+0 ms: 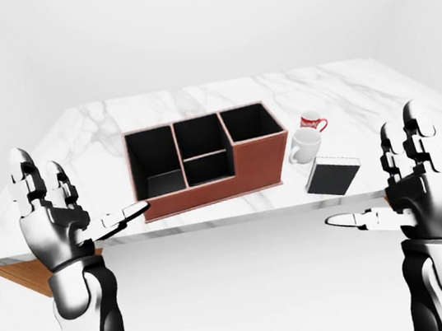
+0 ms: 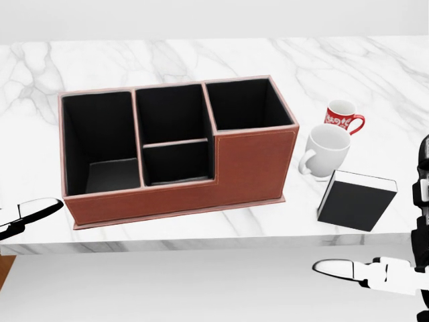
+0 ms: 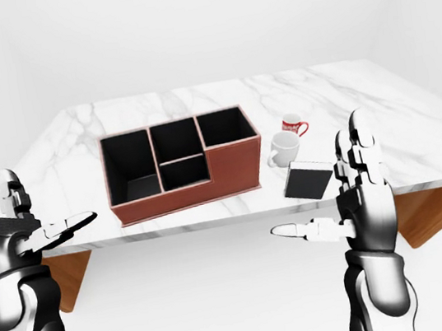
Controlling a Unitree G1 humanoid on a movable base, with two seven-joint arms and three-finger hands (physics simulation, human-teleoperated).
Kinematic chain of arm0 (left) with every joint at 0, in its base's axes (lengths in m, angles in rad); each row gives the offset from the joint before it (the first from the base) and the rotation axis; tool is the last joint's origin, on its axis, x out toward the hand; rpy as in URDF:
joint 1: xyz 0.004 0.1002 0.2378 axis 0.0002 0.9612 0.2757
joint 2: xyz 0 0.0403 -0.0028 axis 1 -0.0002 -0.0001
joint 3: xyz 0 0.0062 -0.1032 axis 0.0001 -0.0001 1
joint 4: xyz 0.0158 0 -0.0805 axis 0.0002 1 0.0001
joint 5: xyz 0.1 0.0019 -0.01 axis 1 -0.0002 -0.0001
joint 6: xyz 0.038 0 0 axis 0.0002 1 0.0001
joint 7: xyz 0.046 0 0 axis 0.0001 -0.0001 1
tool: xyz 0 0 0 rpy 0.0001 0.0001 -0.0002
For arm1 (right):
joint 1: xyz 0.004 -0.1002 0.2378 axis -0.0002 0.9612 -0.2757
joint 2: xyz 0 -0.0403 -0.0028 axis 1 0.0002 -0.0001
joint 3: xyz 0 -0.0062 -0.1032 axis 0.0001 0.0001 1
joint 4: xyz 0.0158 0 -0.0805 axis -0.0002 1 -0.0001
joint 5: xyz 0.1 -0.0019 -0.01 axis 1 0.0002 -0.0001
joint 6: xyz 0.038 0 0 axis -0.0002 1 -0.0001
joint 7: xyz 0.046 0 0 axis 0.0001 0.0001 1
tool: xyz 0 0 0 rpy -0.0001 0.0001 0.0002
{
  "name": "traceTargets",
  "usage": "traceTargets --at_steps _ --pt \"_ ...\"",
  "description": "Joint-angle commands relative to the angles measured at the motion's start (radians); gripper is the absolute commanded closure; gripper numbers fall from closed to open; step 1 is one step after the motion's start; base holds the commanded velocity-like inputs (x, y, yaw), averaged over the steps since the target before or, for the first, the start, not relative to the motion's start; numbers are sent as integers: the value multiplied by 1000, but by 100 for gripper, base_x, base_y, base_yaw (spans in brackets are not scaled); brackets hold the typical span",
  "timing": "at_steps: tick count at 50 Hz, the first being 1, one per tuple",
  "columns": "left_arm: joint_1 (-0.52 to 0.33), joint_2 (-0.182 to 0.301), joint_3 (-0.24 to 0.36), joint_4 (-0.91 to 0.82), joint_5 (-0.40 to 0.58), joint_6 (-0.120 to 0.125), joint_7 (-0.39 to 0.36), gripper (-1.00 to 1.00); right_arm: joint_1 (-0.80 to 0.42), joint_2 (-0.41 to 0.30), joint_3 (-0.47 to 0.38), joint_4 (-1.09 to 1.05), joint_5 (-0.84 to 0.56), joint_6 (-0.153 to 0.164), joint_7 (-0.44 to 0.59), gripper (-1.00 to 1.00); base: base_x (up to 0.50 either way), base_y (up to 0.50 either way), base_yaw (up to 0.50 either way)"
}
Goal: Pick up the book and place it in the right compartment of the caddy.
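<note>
A white marble tabletop (image 2: 201, 57) with grey veining is filling most of the head view, its near edge running along the bottom. In the eye views it is sitting on a brown wooden base (image 3: 436, 212) in a plain white room (image 1: 200, 27) with bare walls and a pale floor. The brown caddy (image 2: 251, 164) is standing on the tabletop left of centre, its black-lined compartments showing nothing inside. Just to its right a white mug (image 2: 328, 151) and a red mug (image 2: 343, 116) are standing near each other. The book (image 2: 355, 200), dark-covered, is standing upright on the tabletop near the edge, just below the white mug. The left hand (image 1: 53, 211) and the right hand (image 1: 414, 178) are hovering off the tabletop's near edge, fingers spread wide and holding nothing.
</note>
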Motion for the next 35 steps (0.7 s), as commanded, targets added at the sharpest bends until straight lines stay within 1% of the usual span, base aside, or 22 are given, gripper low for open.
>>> traceTargets --at_steps 1,5,8,17,18,19,21,23,35 --pt "-1 2 0 -1 -2 0 1 -100 11 4 2 21 2 0 4 -100 23 0 0" --pt "-1 2 2 -6 -3 0 3 -100 9 2 1 20 4 0 5 -100 23 0 0" --pt "-1 1 0 -6 -2 0 3 -100 -9 -8 -7 -22 9 0 2 -100 23 0 0" --pt "-2 0 0 -7 -1 0 5 -100 -9 -6 -9 -22 9 0 5 -100 23 0 0" --pt "-1 0 0 -6 -1 0 4 -100 5 2 -6 13 6 0 10 -100 23 0 0" --pt "-1 0 0 -6 -1 0 4 -100 -4 -3 -7 -10 8 0 6 -100 23 0 0" --pt "-1 0 0 -6 -1 0 4 -100 7 3 -4 14 5 0 9 -100 23 0 0" --pt "-1 1 0 -7 -2 0 4 -100 -7 -6 -10 -23 9 0 5 -100 23 0 0" --pt "-1 3 4 -5 -2 0 4 -100 -4 -4 -15 -18 8 0 10 -100 23 0 0"
